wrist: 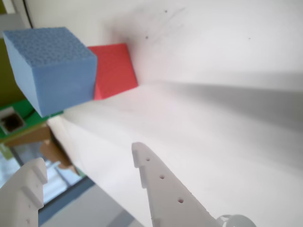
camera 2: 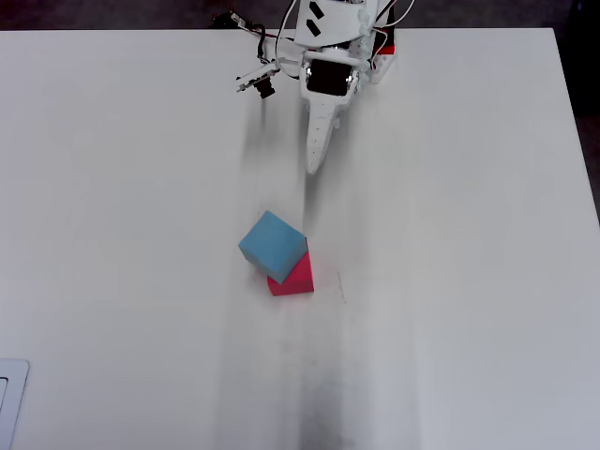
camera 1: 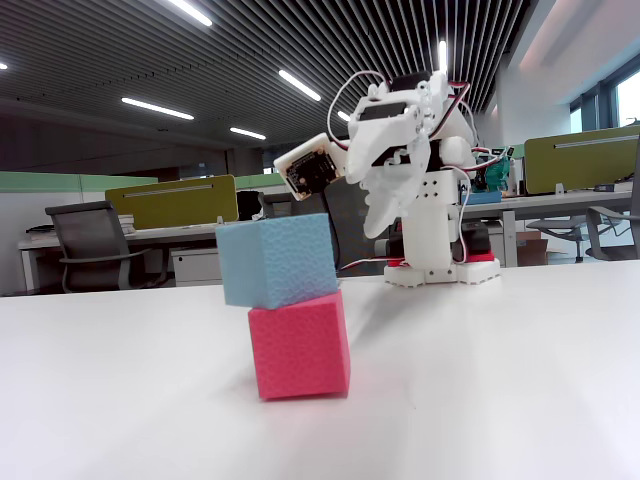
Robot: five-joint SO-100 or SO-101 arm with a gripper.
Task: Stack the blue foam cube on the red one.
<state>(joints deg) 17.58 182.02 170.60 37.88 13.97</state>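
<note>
Blue foam cube [camera 1: 277,260] was seen in the fixed view resting on the red one [camera 1: 299,344], overhanging leftward; overhead, it was turned cornerwise, the red one largely covered, mid-table. No long axis; pitted sponge faces. Gripper [wrist: 90,163] was held clear toward the far edge, jaws apart, empty, in the wrist view.

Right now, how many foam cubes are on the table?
2. The blue cube sits on top of the red cube, twisted and overhanging toward the left in the fixed view. Both stand mid-table, apart from the open fingers. None seems hidden.
</note>
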